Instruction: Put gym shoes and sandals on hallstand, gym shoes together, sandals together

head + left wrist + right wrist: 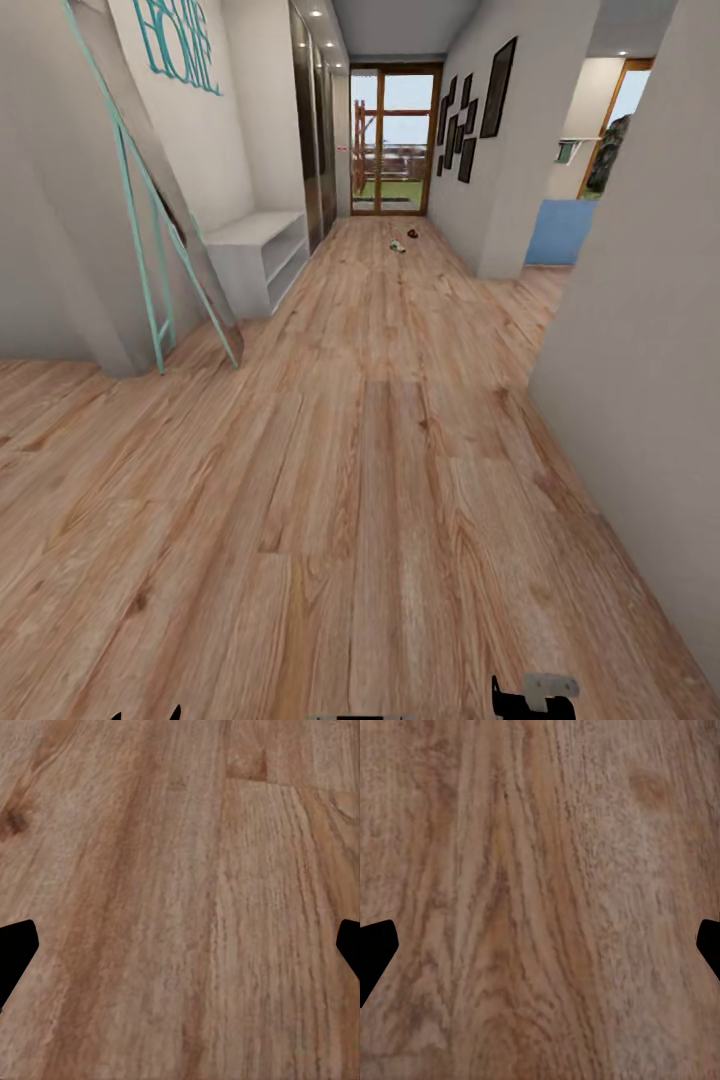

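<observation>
Far at twelve o'clock, small shoes lie on the corridor floor; the hallstand stands at eleven. Both my claws spread, empty.

text: "HOME" | form: large teal outline letters, top edge cut off | carrier: left corridor wall | other lettering: none legible on the dark picture frames

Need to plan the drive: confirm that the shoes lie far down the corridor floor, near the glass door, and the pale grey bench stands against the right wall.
Wrong in one respect: the head view shows the pale grey bench against the left wall. The shoes do lie far down the corridor floor, near the glass door.
</observation>
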